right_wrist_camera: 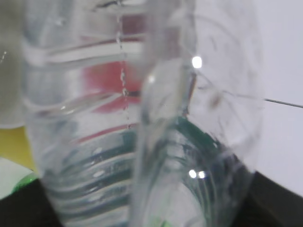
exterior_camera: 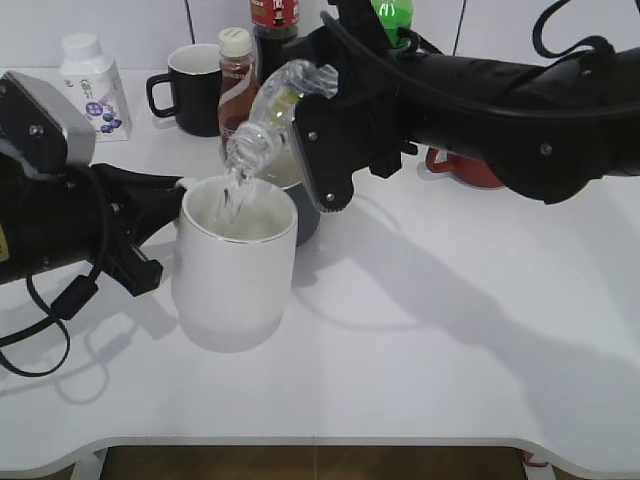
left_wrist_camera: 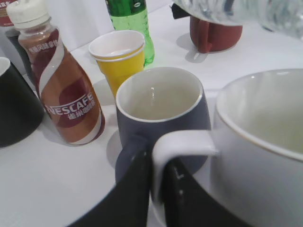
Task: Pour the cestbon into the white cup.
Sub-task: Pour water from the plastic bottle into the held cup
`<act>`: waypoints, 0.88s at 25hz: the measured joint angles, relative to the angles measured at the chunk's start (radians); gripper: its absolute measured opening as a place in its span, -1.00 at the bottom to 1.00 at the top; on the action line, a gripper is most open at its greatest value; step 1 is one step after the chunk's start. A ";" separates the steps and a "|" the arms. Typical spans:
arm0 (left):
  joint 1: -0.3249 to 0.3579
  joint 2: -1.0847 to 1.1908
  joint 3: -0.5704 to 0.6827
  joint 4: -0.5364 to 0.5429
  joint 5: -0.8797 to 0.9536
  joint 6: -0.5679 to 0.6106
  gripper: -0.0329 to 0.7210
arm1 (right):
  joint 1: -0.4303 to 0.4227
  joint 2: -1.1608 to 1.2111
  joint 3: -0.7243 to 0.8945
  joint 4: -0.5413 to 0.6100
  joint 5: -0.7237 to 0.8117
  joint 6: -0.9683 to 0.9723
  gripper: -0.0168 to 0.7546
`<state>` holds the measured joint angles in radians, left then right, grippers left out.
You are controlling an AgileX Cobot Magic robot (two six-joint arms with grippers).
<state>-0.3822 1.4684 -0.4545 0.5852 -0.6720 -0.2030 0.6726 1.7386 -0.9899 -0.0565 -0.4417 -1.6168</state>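
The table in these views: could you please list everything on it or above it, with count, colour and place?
Water bottle: 1, clear, tilted over the white mug, pouring.
White mug: 1, front centre.
Grey-blue mug: 1, behind the white mug.
Black mug: 1, rear left.
Coffee bottle: 1, brown, rear.
Paper cup: 1, yellow, rear.
Soda bottles: 2, one green and one dark with a red label, rear.
Red mug: 1, rear right.
Small bottle: 1, white, far left.
Left tool: black, on the white mug's handle.
Right tool: black, holding the water bottle.
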 joint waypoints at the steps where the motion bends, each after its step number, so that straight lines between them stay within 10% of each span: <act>1: 0.000 0.000 0.000 0.000 0.000 0.000 -0.79 | 0.000 0.000 0.000 0.009 -0.001 -0.011 0.26; 14: 0.000 0.000 0.000 0.001 0.000 0.000 -0.79 | 0.000 0.000 0.000 0.084 -0.004 -0.049 0.26; 22: 0.000 -0.001 0.000 -0.002 -0.007 0.001 -0.79 | 0.009 -0.006 -0.001 0.080 0.192 0.475 0.26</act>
<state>-0.3822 1.4675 -0.4545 0.5833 -0.6795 -0.2021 0.6812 1.7328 -0.9911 0.0238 -0.2502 -1.1417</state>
